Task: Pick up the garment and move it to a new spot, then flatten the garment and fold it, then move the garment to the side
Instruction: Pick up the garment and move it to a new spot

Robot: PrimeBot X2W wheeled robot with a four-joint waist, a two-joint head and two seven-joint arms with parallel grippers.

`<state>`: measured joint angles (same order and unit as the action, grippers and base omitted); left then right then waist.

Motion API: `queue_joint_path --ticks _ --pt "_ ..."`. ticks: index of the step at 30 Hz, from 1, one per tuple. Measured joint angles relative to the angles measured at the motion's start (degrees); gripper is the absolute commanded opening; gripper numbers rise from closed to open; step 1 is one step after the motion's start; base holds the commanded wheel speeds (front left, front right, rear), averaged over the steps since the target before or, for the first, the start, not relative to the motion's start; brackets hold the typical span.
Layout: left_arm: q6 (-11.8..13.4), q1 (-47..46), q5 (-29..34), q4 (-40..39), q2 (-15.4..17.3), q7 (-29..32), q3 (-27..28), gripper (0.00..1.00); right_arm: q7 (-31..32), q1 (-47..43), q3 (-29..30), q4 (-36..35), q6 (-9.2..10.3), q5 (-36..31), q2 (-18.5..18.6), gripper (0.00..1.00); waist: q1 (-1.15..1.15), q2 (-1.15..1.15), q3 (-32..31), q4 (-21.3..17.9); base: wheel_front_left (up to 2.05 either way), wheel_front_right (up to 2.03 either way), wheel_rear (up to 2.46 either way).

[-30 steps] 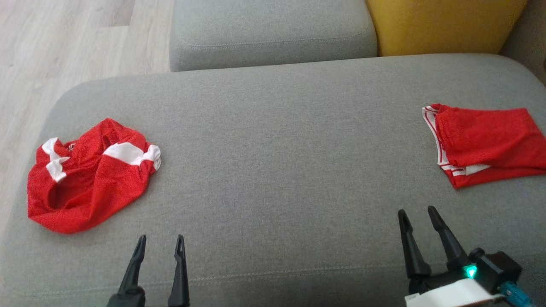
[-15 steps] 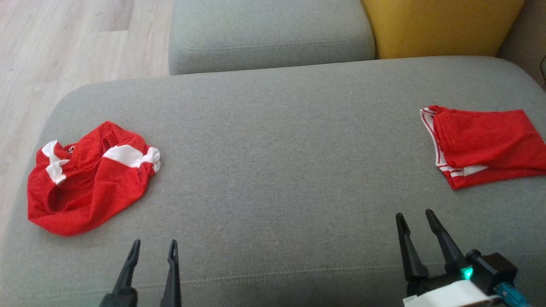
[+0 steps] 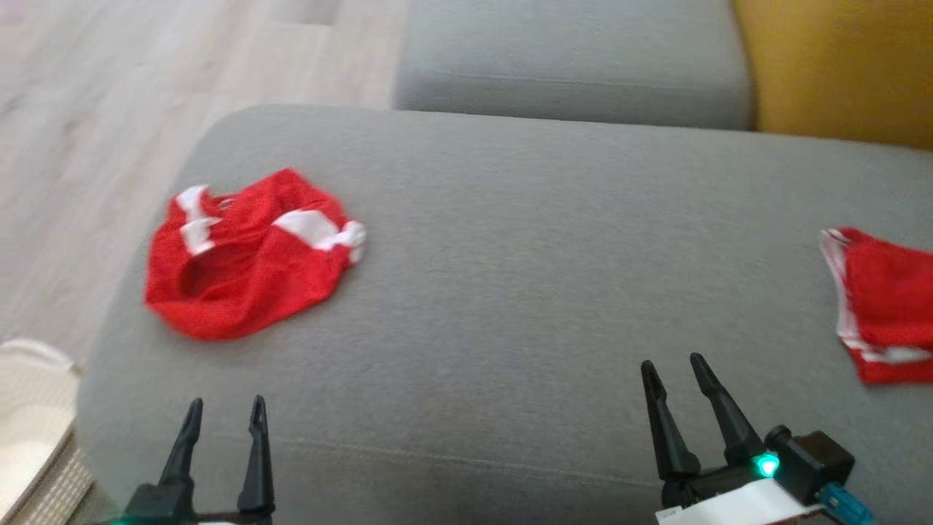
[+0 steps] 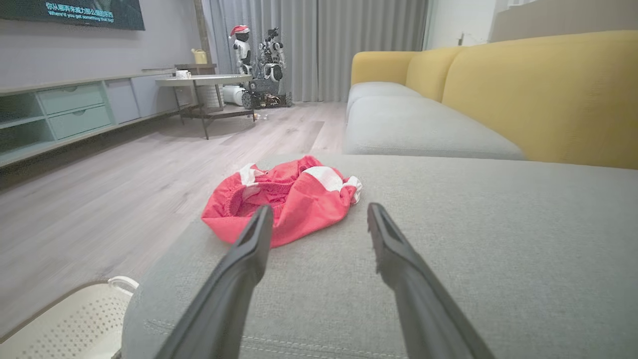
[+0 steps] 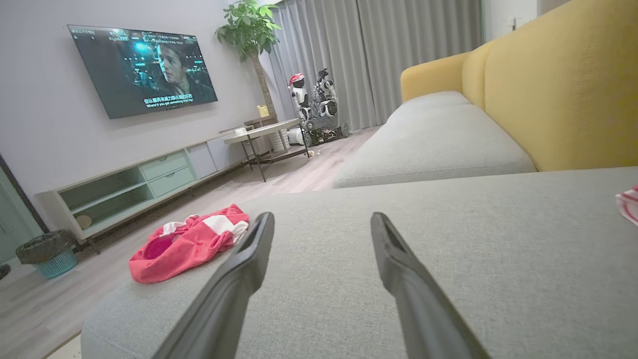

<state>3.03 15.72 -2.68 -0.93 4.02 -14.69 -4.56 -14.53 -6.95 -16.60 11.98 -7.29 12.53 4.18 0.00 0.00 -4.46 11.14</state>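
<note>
Head view, shifted since the earlier frame because the camera has turned leftward (the things themselves keep their places on the seat). The crumpled red garment [image 3: 248, 262] now shows nearer the middle, the folded red garment [image 3: 885, 302] is cut by the right edge, and a white basket [image 3: 33, 408] has entered at lower left. The broad grey seat cushion [image 3: 510, 292] is a coarse woven fabric with rounded corners and a stitched seam along its near edge. Behind it lie a second grey cushion [image 3: 576, 58] and a smooth yellow backrest [image 3: 838, 65], with pale wood-grain floor [image 3: 109, 109] to the left. The crumpled garment, a fine red mesh with white bands, lies bunched near the cushion's left end. The folded one, flat with white striped trim, lies well apart at the right end. The basket is perforated plastic with a rolled rim, standing on the floor beside the cushion; its contents cannot be told. The left gripper [image 3: 226, 401] and right gripper [image 3: 671, 362] hover over the near edge, their tapered dark fingers spread wide and holding nothing.
</note>
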Motion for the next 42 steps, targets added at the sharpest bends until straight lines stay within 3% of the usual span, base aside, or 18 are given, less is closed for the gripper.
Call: queue_joint_path --ticks 9,15,22,26,32,37,42 --pt "-3.56 0.07 0.09 1.23 -0.3 0.01 3.85 1.0 0.0 -0.12 0.09 0.4 0.0 1.31 -0.58 1.0 0.0 0.0 -0.71 8.52 0.0 0.0 0.0" --pt "-4.76 0.4 0.41 1.22 -0.37 0.0 5.63 1.0 0.0 -0.15 -0.04 0.67 0.0 1.38 -1.02 1.0 0.0 0.0 -0.94 12.04 0.0 0.0 0.0" --pt "-6.36 -0.82 -0.53 -1.23 -0.63 0.0 7.24 1.0 0.0 -0.58 0.88 0.67 0.0 0.97 -1.12 1.0 0.0 0.0 1.05 12.7 0.0 0.0 0.0" --pt "-7.59 -7.72 0.79 -1.52 -0.65 0.0 6.99 1.0 0.0 -0.58 0.59 0.65 0.0 0.69 0.76 1.0 0.0 0.0 4.08 12.53 0.0 0.0 0.0" --pt "-4.42 -23.59 2.85 -2.19 -0.94 -0.02 5.1 1.0 0.0 5.35 0.19 -0.76 0.0 0.27 6.53 1.0 0.0 0.0 11.07 10.93 0.0 0.0 0.0" --pt "-4.07 -32.94 1.19 6.27 -1.69 -0.02 4.87 1.0 0.0 8.7 0.2 -1.47 0.0 -0.08 10.26 1.0 0.0 0.0 16.83 9.13 0.0 0.0 0.0" --pt "-7.25 -43.33 -3.35 24.38 -1.48 0.15 5.76 1.0 0.0 11.69 0.52 -1.51 -0.01 -0.62 11.16 1.0 0.0 0.0 21.34 6.44 0.0 0.0 0.0"
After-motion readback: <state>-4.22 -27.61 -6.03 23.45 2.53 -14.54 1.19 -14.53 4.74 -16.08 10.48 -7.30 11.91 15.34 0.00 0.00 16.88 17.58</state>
